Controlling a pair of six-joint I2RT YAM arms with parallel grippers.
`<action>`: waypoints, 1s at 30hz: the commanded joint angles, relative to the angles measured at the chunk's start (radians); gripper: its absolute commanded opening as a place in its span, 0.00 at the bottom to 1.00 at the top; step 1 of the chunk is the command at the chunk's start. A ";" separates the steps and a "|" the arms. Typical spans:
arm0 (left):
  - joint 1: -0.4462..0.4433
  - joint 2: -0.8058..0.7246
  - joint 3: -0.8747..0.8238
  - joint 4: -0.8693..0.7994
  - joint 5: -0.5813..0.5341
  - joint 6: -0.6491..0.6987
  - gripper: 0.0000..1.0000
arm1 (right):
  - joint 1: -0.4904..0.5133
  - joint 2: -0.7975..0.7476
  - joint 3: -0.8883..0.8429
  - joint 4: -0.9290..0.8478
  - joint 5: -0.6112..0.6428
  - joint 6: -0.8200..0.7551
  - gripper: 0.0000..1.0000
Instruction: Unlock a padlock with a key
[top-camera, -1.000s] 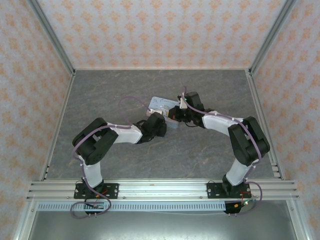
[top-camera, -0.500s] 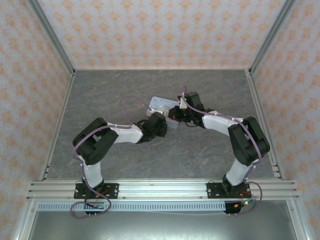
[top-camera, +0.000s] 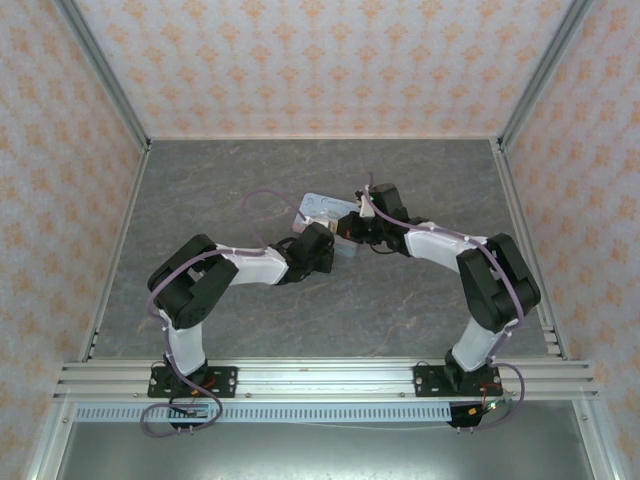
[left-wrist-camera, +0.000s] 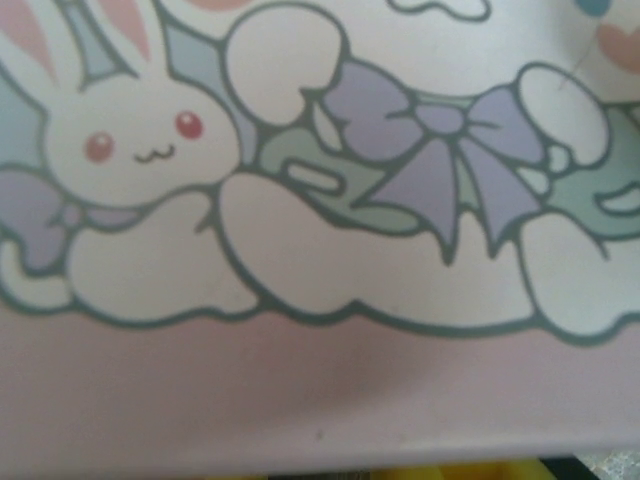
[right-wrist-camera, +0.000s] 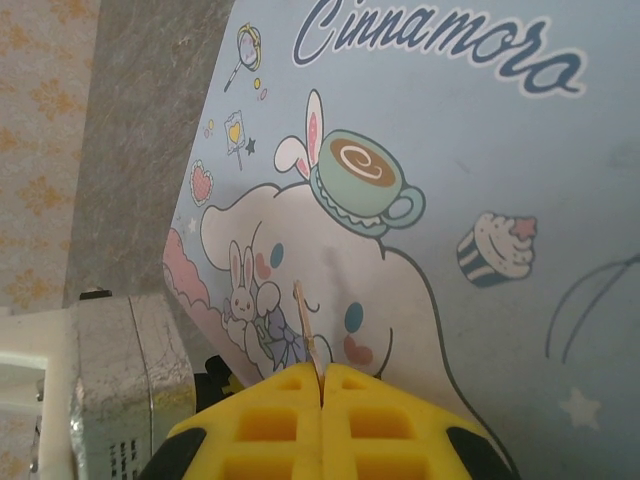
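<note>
Barely anything's shifted in the last second, the left gripper just nudged a touch along the pale blue rectangular cartoon-print tin (right-wrist-camera: 450, 150). The right gripper's yellow fingers (right-wrist-camera: 270, 415) are clenched on the thin metallic sliver of a key (right-wrist-camera: 306, 318), poking out past the tips with the tin just beyond. The left gripper (top-camera: 338, 247) sits close up to the tin's side; can't tell if it's gripping. I'd keep that key pinched straight and go slow. Grey marbled tabletop (top-camera: 400, 300), orange-patterned wallpaper (top-camera: 330, 60) all round.
</note>
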 joint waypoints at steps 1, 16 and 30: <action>-0.002 -0.041 0.008 -0.037 -0.024 0.003 0.27 | -0.007 -0.083 0.042 -0.051 0.033 -0.038 0.00; -0.001 -0.172 0.084 -0.202 0.180 -0.141 0.24 | -0.015 -0.441 -0.207 -0.098 -0.028 -0.238 0.00; 0.058 -0.167 0.130 -0.254 0.372 -0.338 0.16 | -0.003 -0.602 -0.498 0.033 -0.011 -0.289 0.00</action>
